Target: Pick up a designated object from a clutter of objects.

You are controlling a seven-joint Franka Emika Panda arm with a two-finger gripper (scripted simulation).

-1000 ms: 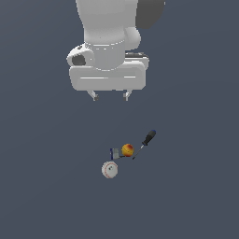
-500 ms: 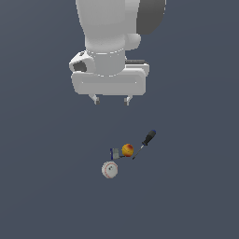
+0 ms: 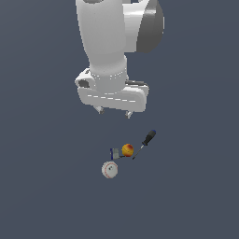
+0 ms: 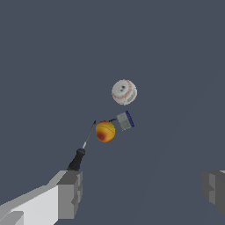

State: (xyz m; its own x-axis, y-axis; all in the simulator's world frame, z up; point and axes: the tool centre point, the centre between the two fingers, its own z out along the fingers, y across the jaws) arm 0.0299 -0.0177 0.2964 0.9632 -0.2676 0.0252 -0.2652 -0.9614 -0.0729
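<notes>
The designated object is a small grey block (image 3: 114, 153) (image 4: 125, 121) with a dark blue end face, lying on the dark floor. The clutter of objects around it holds a white baseball (image 3: 109, 170) (image 4: 124, 92), an orange-red ball (image 3: 127, 150) (image 4: 105, 131) touching the block, and a black-handled screwdriver (image 3: 144, 143) (image 4: 82, 150). My gripper (image 3: 113, 112) (image 4: 141, 192) hangs open well above the group, with nothing between its fingers (image 4: 70, 194).
A flat dark grey floor (image 3: 46, 186) stretches all around the small group. The white arm body (image 3: 116, 42) rises above the gripper in the exterior view.
The gripper has come down toward the group and shifted slightly to the exterior view's right. The objects have stayed in place.
</notes>
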